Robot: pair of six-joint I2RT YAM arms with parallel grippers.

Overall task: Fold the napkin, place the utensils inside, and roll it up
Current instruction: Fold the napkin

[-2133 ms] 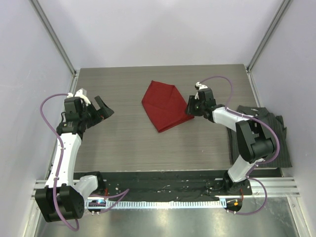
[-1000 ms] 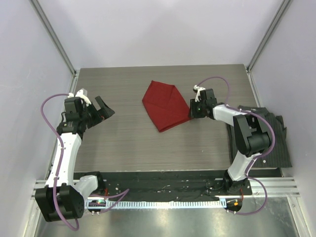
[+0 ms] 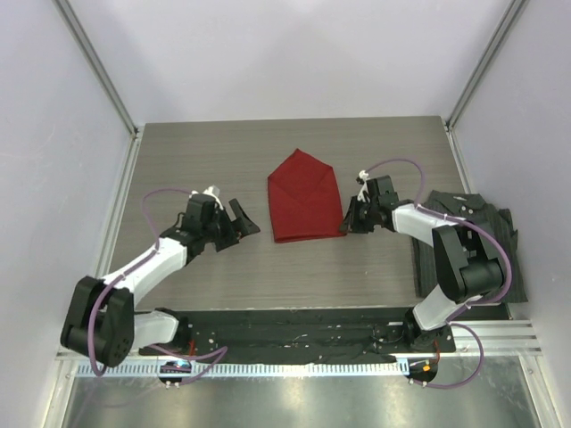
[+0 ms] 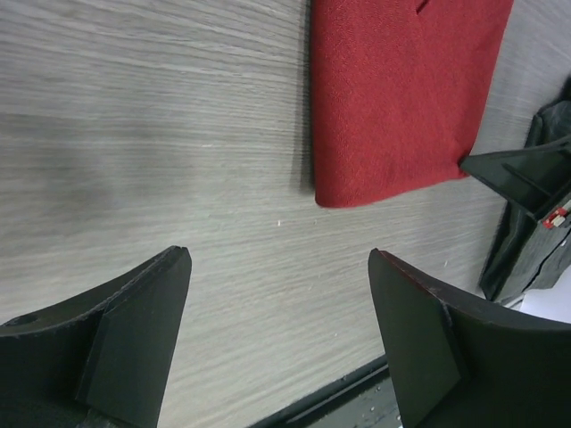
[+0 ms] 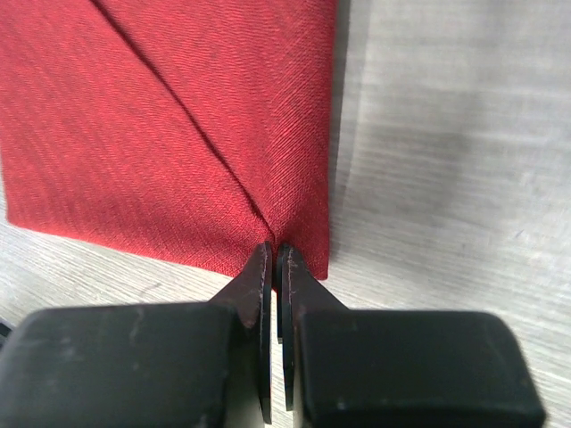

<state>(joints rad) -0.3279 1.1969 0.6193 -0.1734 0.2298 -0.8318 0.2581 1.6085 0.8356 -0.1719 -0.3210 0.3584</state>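
The deep-red napkin [image 3: 305,201] lies folded on the table, a point at its far end and a straight edge at its near end. My right gripper [image 3: 346,225] is shut on the napkin's near right corner; in the right wrist view the jaws [image 5: 275,248] pinch the cloth [image 5: 161,134] where a fold line meets the edge. My left gripper [image 3: 239,225] is open and empty, low over the table just left of the napkin; its wrist view [image 4: 278,257] shows the napkin's near left corner [image 4: 401,98] ahead. No utensils are in view.
A dark shirt [image 3: 513,267] lies on a black mat at the table's right edge; it also shows in the left wrist view [image 4: 535,241]. Grey walls enclose the table on the left, the right and the far side. A black strip runs along the near edge.
My left arm has swung from the far left in toward the napkin. My right gripper has moved nearer, and the napkin has turned so its point faces away.
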